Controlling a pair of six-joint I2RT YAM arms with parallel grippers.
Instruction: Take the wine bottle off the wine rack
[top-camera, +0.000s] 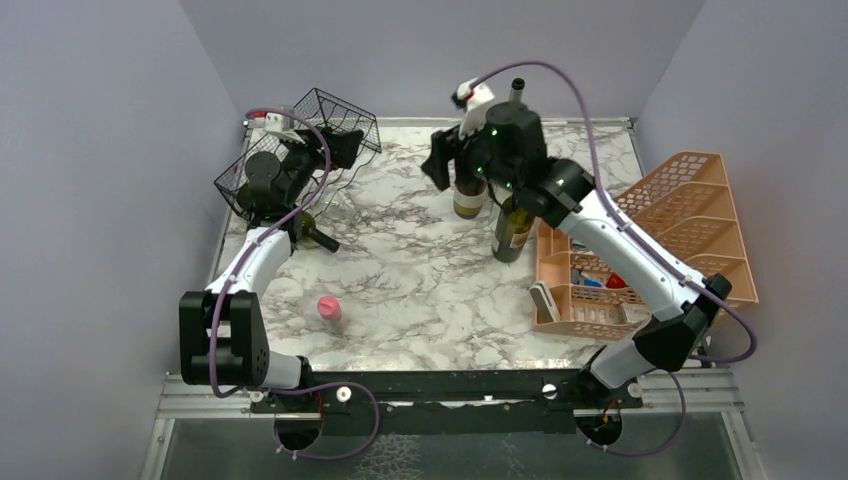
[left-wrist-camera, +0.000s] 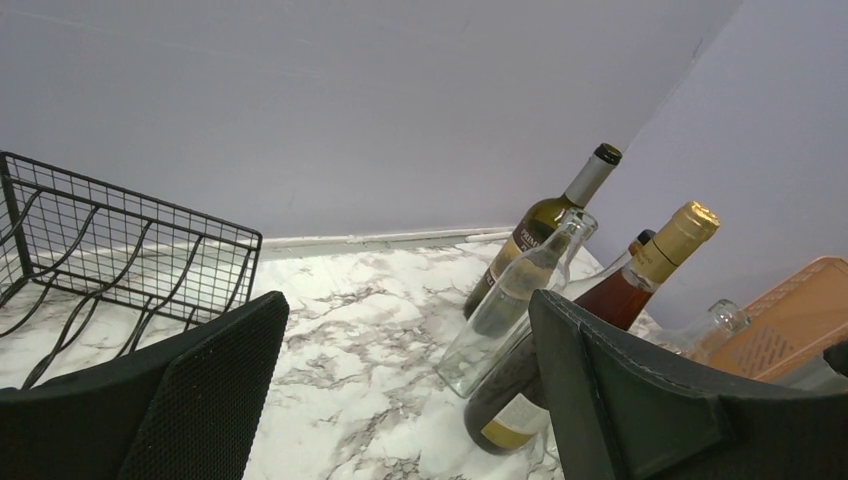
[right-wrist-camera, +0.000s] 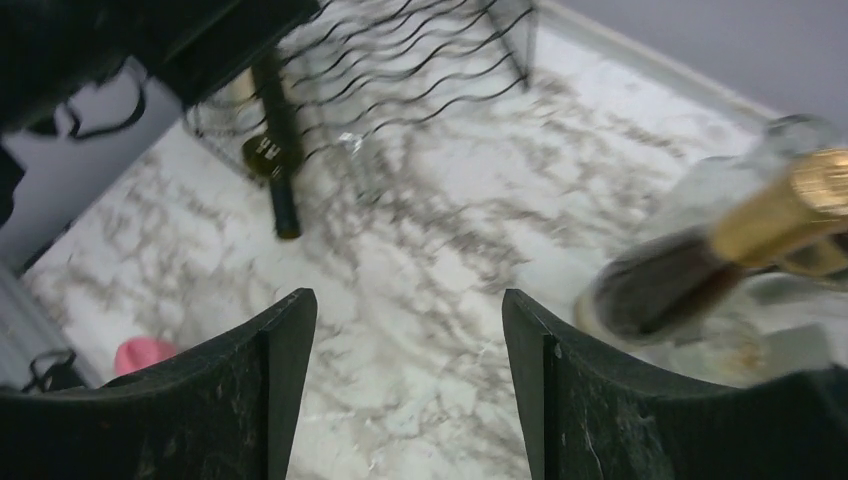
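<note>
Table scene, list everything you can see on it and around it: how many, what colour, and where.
Wire rack: one, black, far left corner of the table.
Bottles in the rack: at least two, one dark and one clear, lying down, necks poking out of the rack's near side.
Standing bottles: at least four, green, clear and brown with gold foil, far centre, some partly hidden.
Small object: one, pink, near left.
Organizer: one, peach, right edge; the bits inside are too small to name.
Table: one, white marble pattern.
Left gripper: open, by the rack.
Right gripper: open, by the standing bottles.
</note>
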